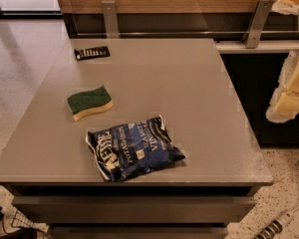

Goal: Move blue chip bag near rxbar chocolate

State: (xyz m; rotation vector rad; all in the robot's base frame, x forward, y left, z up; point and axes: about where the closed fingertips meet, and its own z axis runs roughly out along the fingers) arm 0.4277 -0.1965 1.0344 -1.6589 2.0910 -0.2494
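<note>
Camera view: pincer is parked at the right edge, off the desk and well apart from everything on it. It holds nothing, and it's spread wide open. My read: approach not started, arm kept clear so the layout stays visible.

Blue chip bag lies flat near the front edge of the desk, slightly left of centre and turned at an angle. Rxbar chocolate lies flat at the far left corner. Green-and-yellow sponge sits between them, closer to the bag and touching neither. Likely a distractor, since the straight path bag-to-bar passes right by it.

Bag looks dark navy foil, crinkled, with big white lettering and pale sealed edges. It's puffed in the middle, so probably air-filled: it should give under a pinch, and the foil may slip. A raised crease or an edge seam looks like the best grab spot.
</note>
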